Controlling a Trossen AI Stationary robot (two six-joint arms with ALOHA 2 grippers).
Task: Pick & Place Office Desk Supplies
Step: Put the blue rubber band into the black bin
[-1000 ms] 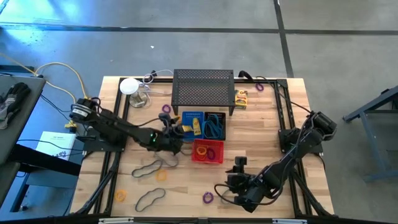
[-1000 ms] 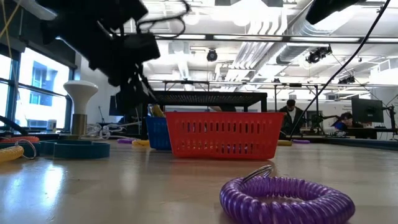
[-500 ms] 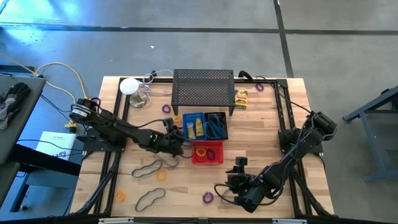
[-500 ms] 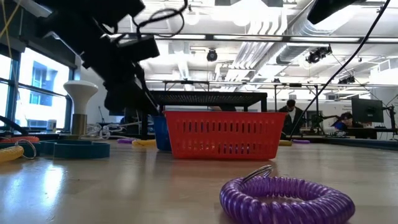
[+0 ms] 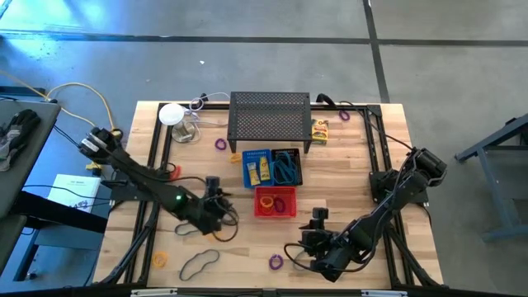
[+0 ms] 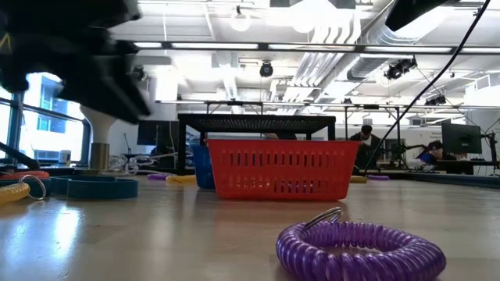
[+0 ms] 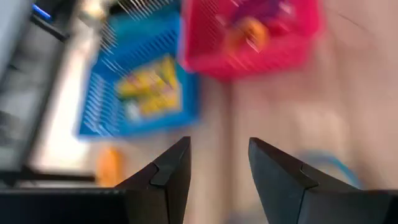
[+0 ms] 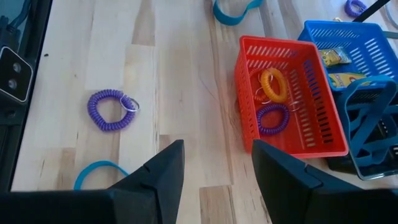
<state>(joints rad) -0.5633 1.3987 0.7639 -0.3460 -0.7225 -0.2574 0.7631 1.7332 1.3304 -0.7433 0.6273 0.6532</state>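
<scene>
My left gripper (image 5: 221, 208) hangs open over the table, near and left of the red bin (image 5: 275, 201); nothing is between its fingers (image 7: 219, 162). My right gripper (image 5: 297, 247) waits open (image 8: 217, 162) near the front edge, beside a purple ring (image 8: 111, 110) lying flat on the table. The red bin holds an orange ring (image 8: 273, 85) and a purple ring (image 8: 272, 118). Yellow boxes (image 7: 146, 93) lie in the blue bin (image 5: 257, 167). Blue cords fill the black bin (image 5: 287, 165). Dark looped cords (image 5: 200, 263) and an orange ring (image 5: 214, 233) lie loose on the table.
The black mesh rack (image 5: 270, 120) stands behind the bins. A yellow box (image 5: 320, 130) lies to its right, a white lamp-like object (image 5: 172, 115) at far left. More rings lie loose: purple (image 5: 220, 144), yellow (image 5: 159, 259). People sit in the room beyond.
My left gripper has drawn back from beside the blue bin, going toward the table's near edge and its left, and has turned as it went. It is blurred in the low view. Its fingers stay open. The blue bin and its yellow boxes have shifted slightly; the other bins and loose items lie as before.
</scene>
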